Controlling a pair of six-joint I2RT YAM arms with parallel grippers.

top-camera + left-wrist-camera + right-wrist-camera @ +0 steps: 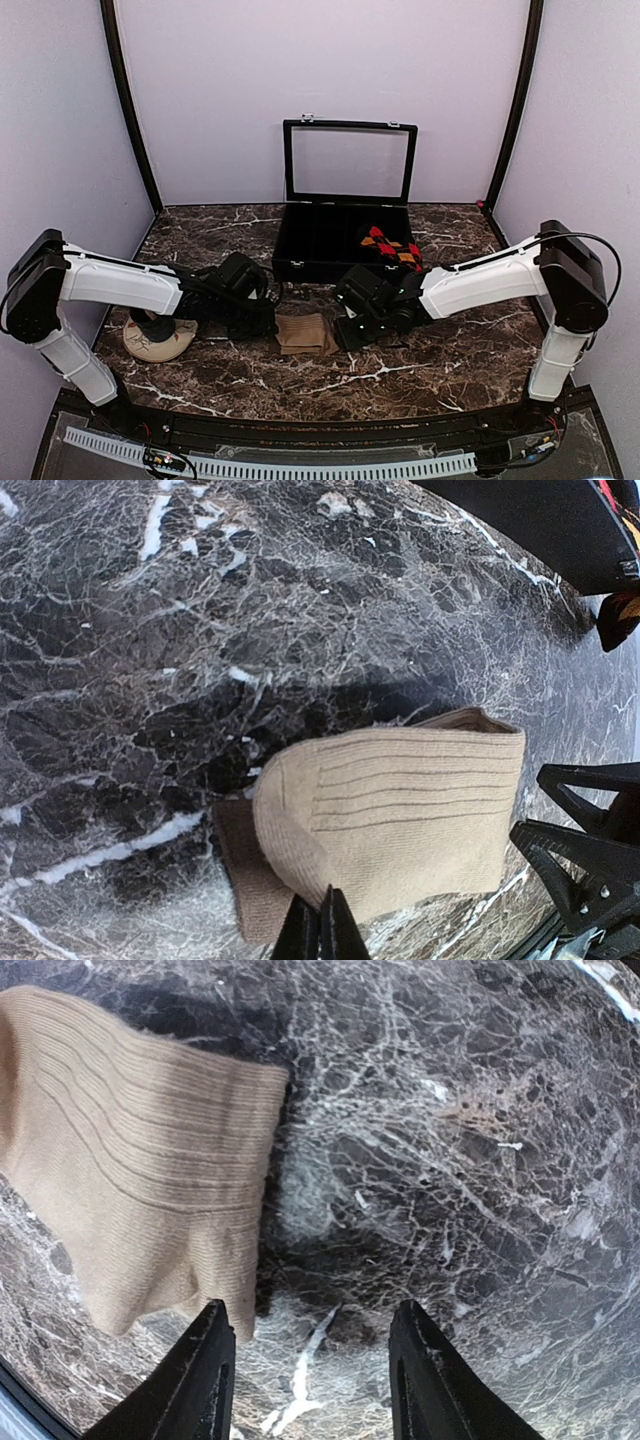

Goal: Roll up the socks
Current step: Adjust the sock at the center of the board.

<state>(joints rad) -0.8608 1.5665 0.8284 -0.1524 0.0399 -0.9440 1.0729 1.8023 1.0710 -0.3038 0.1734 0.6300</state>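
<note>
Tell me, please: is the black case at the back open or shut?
Open. Its lid stands upright behind the case, and its dark inside shows from above.

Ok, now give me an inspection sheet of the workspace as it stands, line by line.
Surface: dark marble tabletop with white veining, no damage seen.
Job's things: tan sock folded on the table between the grippers; argyle sock lying at the right side of the black case.
Clutter: the case stands at the back with its lid upright; beige item partly under the left arm, cannot tell what it is.
Grippers: left gripper shut, tips at the tan sock's edge; right gripper open, nothing between its fingers, sock beside it.
Cables: black cable loops off the right arm, away from the socks.
Surroundings: pale walls, black corner posts.
</note>
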